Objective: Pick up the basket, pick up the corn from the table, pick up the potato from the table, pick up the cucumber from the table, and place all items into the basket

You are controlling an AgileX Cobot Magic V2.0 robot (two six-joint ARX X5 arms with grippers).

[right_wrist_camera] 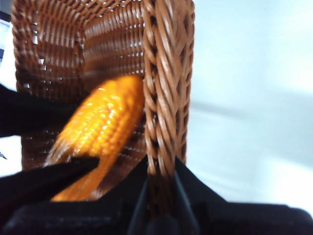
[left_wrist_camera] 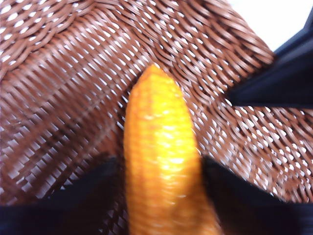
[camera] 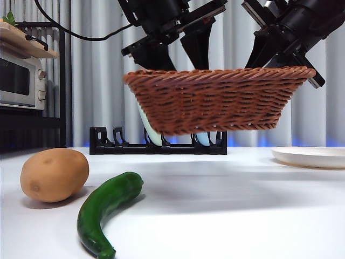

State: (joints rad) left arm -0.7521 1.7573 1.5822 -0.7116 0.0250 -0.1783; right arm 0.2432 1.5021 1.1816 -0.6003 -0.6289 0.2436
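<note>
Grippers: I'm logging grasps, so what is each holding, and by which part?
Right gripper clamps the basket by its braided rim, lifted off the table. Left gripper is letting go of the corn, over the basket's inside.

Your count: seven kinds of thing.

You had one basket (camera: 218, 100), one corn cob (left_wrist_camera: 161, 161), one potato (camera: 54, 175) and one cucumber (camera: 105, 208). You also had one white plate (camera: 310, 157), one black rack (camera: 156, 145) and one toaster oven (camera: 21, 81). Two grippers were in view, the left gripper (left_wrist_camera: 159, 171) and the right gripper (right_wrist_camera: 161, 169).
</note>
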